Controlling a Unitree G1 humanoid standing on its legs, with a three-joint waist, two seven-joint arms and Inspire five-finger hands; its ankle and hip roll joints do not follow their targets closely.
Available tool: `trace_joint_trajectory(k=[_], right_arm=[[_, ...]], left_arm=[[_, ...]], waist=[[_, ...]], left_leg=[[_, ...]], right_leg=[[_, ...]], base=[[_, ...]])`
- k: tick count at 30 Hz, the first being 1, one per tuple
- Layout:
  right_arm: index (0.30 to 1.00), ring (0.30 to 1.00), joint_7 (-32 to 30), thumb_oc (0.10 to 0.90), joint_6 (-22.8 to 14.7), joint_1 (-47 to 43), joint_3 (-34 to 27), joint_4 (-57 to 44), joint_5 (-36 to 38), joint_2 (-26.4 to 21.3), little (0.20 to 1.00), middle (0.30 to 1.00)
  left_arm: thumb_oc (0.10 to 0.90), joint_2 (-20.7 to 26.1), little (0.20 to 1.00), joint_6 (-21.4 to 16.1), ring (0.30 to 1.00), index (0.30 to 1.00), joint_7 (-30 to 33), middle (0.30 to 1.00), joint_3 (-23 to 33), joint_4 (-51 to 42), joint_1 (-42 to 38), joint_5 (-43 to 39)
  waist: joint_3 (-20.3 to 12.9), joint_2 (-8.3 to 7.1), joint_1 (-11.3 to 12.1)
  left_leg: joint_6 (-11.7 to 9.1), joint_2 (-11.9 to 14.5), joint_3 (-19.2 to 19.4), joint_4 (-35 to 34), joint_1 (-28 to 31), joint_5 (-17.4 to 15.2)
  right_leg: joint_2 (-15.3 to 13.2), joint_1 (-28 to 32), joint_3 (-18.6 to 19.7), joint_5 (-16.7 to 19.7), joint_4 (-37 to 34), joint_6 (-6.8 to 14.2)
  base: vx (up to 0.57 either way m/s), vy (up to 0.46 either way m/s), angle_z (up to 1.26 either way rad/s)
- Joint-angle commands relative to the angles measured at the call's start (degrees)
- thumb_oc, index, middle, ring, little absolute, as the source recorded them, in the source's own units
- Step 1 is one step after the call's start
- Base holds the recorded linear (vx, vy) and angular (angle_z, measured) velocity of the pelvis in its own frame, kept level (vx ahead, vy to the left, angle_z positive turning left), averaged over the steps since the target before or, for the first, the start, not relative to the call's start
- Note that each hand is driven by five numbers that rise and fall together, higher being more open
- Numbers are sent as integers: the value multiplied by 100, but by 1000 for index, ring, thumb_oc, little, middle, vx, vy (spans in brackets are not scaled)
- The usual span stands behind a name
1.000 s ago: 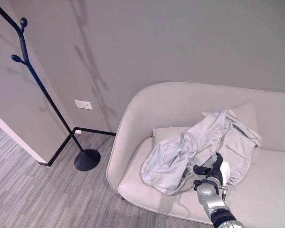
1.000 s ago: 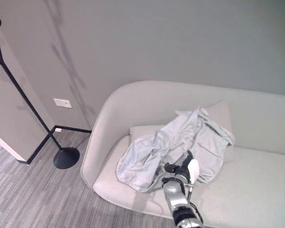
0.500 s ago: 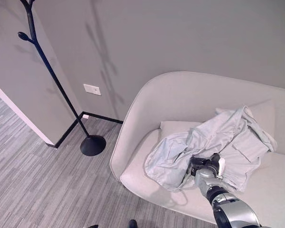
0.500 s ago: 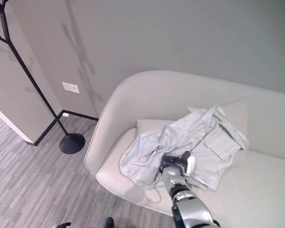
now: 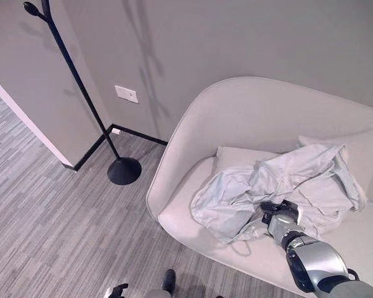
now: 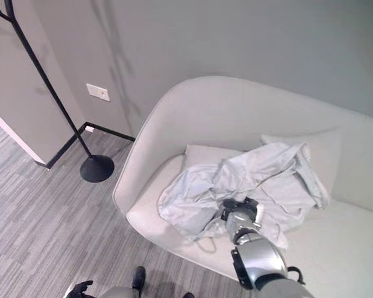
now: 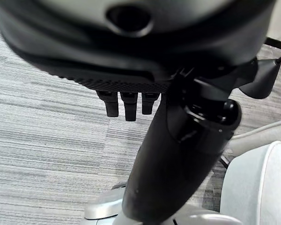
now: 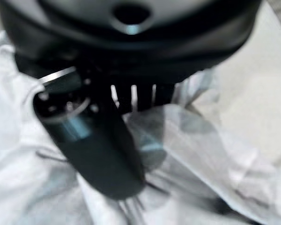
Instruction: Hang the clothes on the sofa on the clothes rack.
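On a pale sofa (image 5: 193, 124), the right hand (image 5: 278, 215) is pinching the crumpled shirt (image 5: 280, 183); lifting toward the rack (image 5: 81, 93) likely follows.

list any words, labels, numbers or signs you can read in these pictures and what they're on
None can be read.
The pale shirt on the sofa shows no print.
The coat rack is plain black.
The wall plate is blank.
The right hand, at the shirt, shows no legible marking.
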Motion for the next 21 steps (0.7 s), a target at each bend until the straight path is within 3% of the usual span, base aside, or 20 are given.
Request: trace_joint_trajectory(k=[1,4,5,9,10,11,15,16,21], right_arm=[[300,300,770,400,-93,-182,291,-546,15,675,300,300],[300,300,839,400,-208,532,618,-1791,-290,534,300,300],[300,300,830,400,-200,553,624,-1813,-293,532,300,300],[300,300,911,400,-335,1490,634,-3790,-629,70,300,300],[300,300,905,400,-324,1511,634,-3813,-633,65,300,300],[300,300,1026,400,-408,1959,487,-4667,-740,-255,300,300],[300,300,1319,400,-584,2628,213,-5939,-638,-755,300,300],[300,300,1555,400,-668,2889,97,-6648,-552,-1066,300,300],[300,300,2142,400,-818,2832,19,-8180,-457,-2185,300,300]], left_arm=[[800,-403,900,-157,900,900,-78,900,-402,269,-395,85],[800,-410,900,-133,900,900,-101,900,-201,249,-315,105],[800,-413,900,-132,900,900,-101,900,-201,248,-306,106],[800,-443,900,-88,900,900,-182,900,48,177,-199,201],[800,-446,900,-87,900,900,-181,900,44,175,-190,202],[800,-452,900,-75,900,900,-236,900,140,129,-140,294],[800,-454,900,-115,900,900,-356,900,290,-15,-72,263],[800,-425,900,-149,900,900,-440,900,467,-145,-42,27],[800,-326,900,-259,900,900,-685,900,692,-685,-29,-571]], waist=[[-2,1,237],[-25,8,13],[-29,13,13],[-52,35,-278],[-55,39,-274],[-73,61,-399],[-119,99,-540],[-146,111,-589],[-227,157,-712]], left_leg=[[-374,375,-4,-63,151,-377],[-384,418,97,-63,286,-421],[-384,419,98,-63,290,-422],[-394,466,215,-63,425,-481],[-395,467,216,-63,431,-483],[-397,481,258,-63,487,-505],[-407,509,333,-63,574,-529],[-414,515,351,-63,599,-528],[-440,548,402,-63,712,-533]], right_leg=[[-346,364,-56,-191,39,298],[-353,403,38,-189,39,300],[-352,406,40,-189,39,300],[-355,432,144,-195,39,302],[-354,437,145,-196,39,302],[-354,452,194,-210,39,305],[-355,482,255,-234,39,311],[-354,492,268,-245,39,313],[-321,556,333,-289,39,314]], base=[[0,0,0],[26,-4,-11],[9,-10,-9],[-4,-11,-11],[4,-28,-13],[-6,-30,-16],[-11,-37,-14],[-33,-52,-24],[-22,-32,-5]])
